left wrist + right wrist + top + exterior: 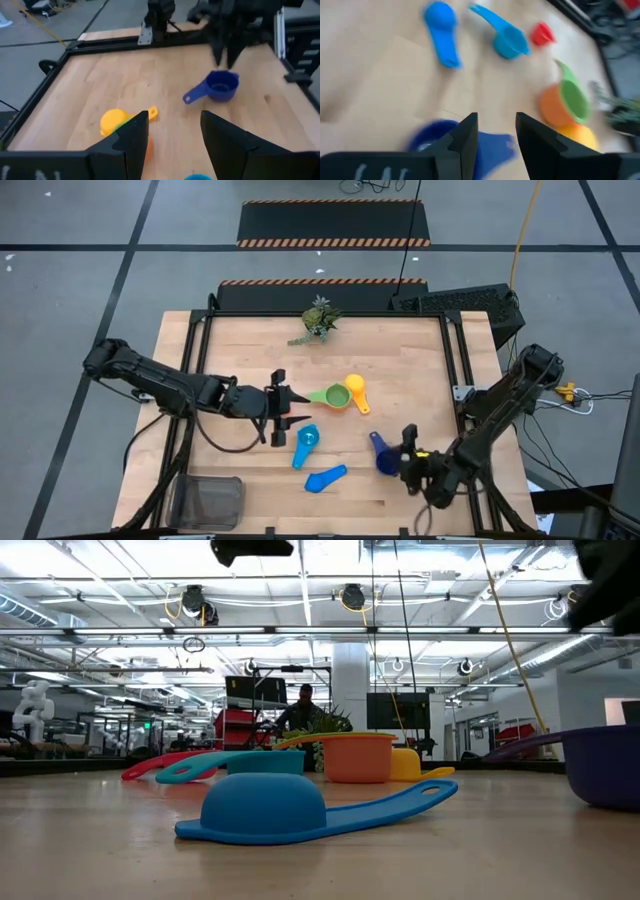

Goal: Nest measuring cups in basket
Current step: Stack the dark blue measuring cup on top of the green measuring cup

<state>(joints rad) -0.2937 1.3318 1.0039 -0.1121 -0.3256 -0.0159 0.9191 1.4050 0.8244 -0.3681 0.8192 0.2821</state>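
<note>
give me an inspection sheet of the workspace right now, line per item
surface: wooden table, bare in most places
job's things: mesh basket at the near left corner, no cups seen in it; green cup, orange cup and yellow cup clustered mid-table; light blue cup, blue cup upside down, dark blue cup; red cup shows in the right wrist view and the low view
clutter: small plant at the far edge
grippers: left gripper open, empty, beside the green cup; right gripper open, empty, over the dark blue cup
cables: yellow cable on the floor
surroundings: striped floor mats
</note>
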